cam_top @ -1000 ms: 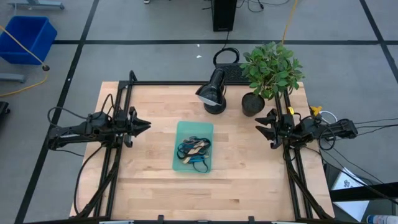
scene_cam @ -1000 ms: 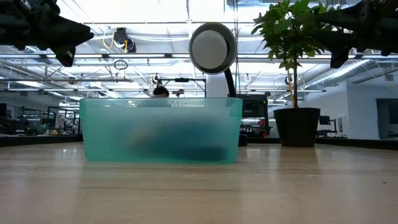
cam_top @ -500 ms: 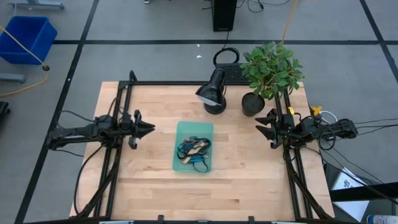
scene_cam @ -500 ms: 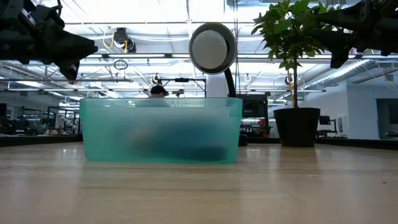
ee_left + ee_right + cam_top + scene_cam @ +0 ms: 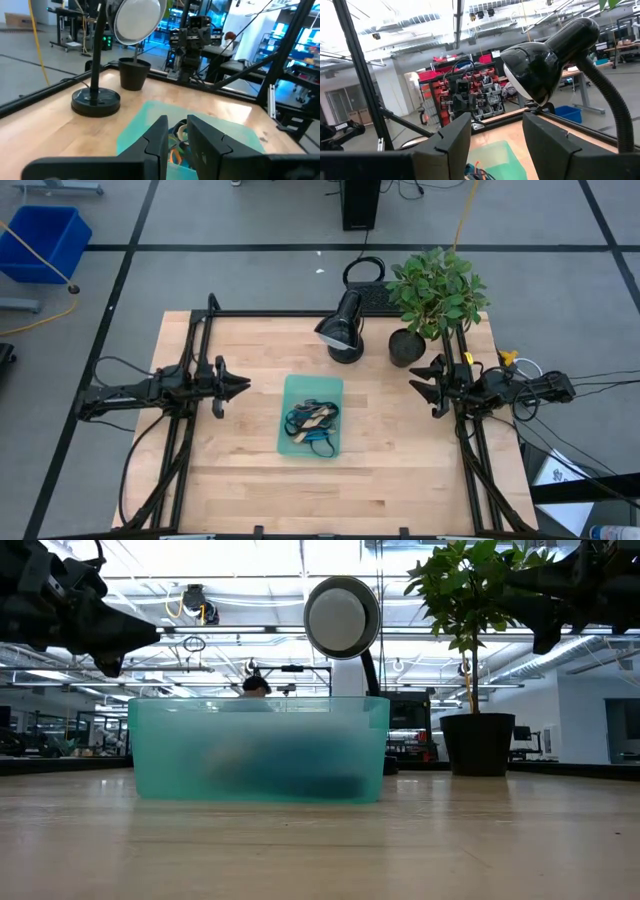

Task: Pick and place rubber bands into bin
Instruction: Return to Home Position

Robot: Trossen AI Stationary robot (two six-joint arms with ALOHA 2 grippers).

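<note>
As the thin coloured rubber bands (image 5: 312, 423) lie tangled inside the shallow translucent teal bin (image 5: 292, 442) mid-worktop, with no strays apparent, the nearly-pressed-together left gripper (image 5: 240, 384) or spread right gripper (image 5: 415, 385) reaching in risks dragging bands out.

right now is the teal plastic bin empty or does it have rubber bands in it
Not empty. The high view shows a tangle of black, blue and tan rubber bands lying inside the shallow translucent teal plastic bin.

no readable text, labels or signs
</note>
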